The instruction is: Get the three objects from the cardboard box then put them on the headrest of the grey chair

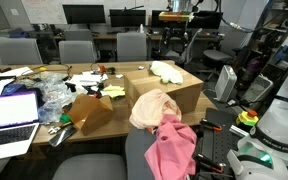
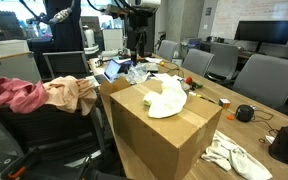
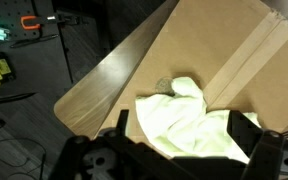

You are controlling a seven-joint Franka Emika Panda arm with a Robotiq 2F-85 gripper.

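End effector (image 3: pixel 181 141) spread over yellow-green cloth (image 3: pixel 199 125), stretched diagonally across cardboard box (image 3: pixel 224 45)

The peach cloth (image 1: pixel 154 108) and pink cloth (image 1: pixel 172 148) hide the headrest; the hand (image 3: pixel 184 128) covers part of the yellow-green cloth (image 3: pixel 212 118).

The gripper (image 3: pixel 181 128) is matte black in the wrist view: two blunt, squared fingers (image 3: pixel 246 130) on a bulky dark body with rounded housings. In an exterior view, above the cardboard box (image 2: pixel 159 135), the gripper (image 2: pixel 134 45) shows dark and blocky — any markings too small to tell.
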